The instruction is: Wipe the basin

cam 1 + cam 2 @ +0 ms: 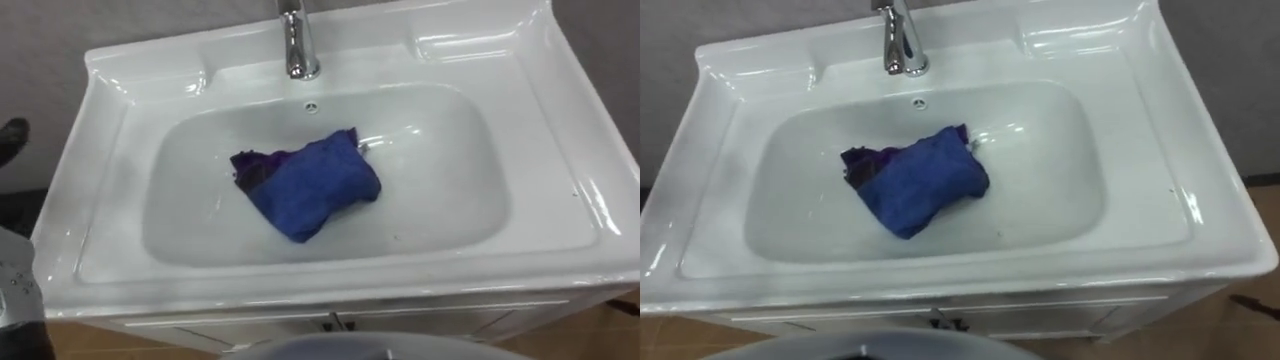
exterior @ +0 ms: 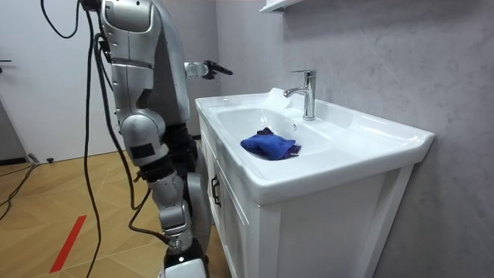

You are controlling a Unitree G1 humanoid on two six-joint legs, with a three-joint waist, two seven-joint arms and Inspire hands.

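Well apart from the blue cloth (image 1: 305, 185), left hand (image 2: 207, 69) raised, fingers outstretched.

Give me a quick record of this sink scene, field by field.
basin: white, set on a white cabinet
cloth: blue, crumpled, lying loose in the basin's bowl
faucet: chrome, at the middle of the back rim
left robot hand: raised beside the basin, well apart from the cloth
robot: standing at the basin's front
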